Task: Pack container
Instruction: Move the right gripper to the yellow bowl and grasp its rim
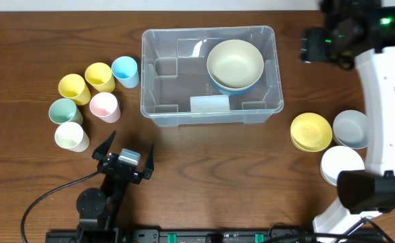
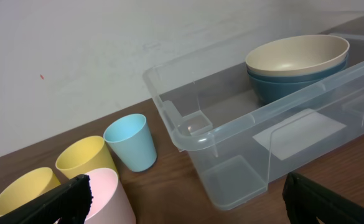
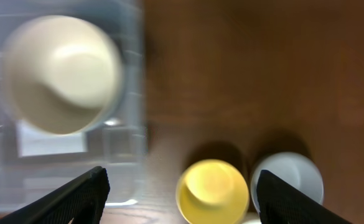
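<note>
While the left gripper (image 1: 129,146) and right gripper (image 3: 185,194) were seen open and empty, the container (image 1: 167,81) was noted mid-table; crowded cups (image 1: 104,106) could be toppled if one were approached carelessly.

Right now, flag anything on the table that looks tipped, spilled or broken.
Nothing stands out. The container sits square, three bowls nest inside it, the cups stand upright to its left, and the spare bowls rest open side up.

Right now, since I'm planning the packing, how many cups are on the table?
6, all left of the container: yellow cup, second yellow cup, blue cup nearest it, pink cup, green cup, white cup at the front. None seems hidden.
</note>
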You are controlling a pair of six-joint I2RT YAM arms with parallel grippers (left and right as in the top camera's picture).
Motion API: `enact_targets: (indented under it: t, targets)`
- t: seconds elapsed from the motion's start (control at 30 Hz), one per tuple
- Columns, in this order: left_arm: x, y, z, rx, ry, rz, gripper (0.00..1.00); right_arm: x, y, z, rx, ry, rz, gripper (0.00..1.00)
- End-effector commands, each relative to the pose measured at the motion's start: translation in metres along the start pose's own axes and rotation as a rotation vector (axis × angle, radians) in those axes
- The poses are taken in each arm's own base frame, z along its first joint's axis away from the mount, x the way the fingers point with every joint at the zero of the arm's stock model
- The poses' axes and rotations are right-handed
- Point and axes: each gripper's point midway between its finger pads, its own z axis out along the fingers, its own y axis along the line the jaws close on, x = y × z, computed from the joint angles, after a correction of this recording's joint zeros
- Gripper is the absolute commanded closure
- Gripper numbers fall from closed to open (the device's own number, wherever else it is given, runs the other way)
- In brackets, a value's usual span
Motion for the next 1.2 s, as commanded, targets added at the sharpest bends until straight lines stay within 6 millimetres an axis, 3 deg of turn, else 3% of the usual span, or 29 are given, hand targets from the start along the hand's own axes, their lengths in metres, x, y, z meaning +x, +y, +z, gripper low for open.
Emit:
enact_targets:
  t: [0.0, 0.1, 0.23, 0.4, 0.5, 0.7, 0.87, 1.0, 1.17]
  targets:
    - [0.016, -0.004, 0.001, 0.016, 0.042, -0.019, 0.02, 0.019, -0.025, 0.032, 0.001, 0.106, 0.157, 0.23]
    - [0.016, -0.004, 0.001, 0.016, 0.042, -0.02, 0.02, 0.035, -0.045, 0.061, 0.026, 0.164, 0.221, 0.23]
    - [0.016, -0.004, 0.001, 0.016, 0.042, -0.02, 0.02, 0.057, -0.054, 0.098, 0.02, 0.217, 0.267, 0.23]
    - [0.016, -0.004, 0.001, 0.016, 0.042, -0.019, 0.02, 0.08, -0.052, 0.135, 0.002, 0.252, 0.305, 0.21]
    - [0.016, -0.004, 0.001, 0.016, 0.042, -0.02, 0.02, 0.091, -0.045, 0.151, -0.037, 0.261, 0.243, 0.23]
    - [0.016, -0.004, 0.001, 0.016, 0.042, -0.02, 0.02, 0.12, -0.044, 0.172, -0.046, 0.307, 0.146, 0.24]
    - [0.016, -0.004, 0.001, 0.016, 0.042, -0.019, 0.02, 0.134, -0.046, 0.188, -0.04, 0.31, 0.183, 0.24]
    - [0.016, -0.004, 0.001, 0.016, 0.042, -0.02, 0.02, 0.135, -0.046, 0.191, -0.02, 0.306, 0.313, 0.27]
    - [0.016, -0.004, 0.001, 0.016, 0.042, -0.02, 0.02, 0.118, -0.05, 0.194, 0.002, 0.239, 0.428, 0.27]
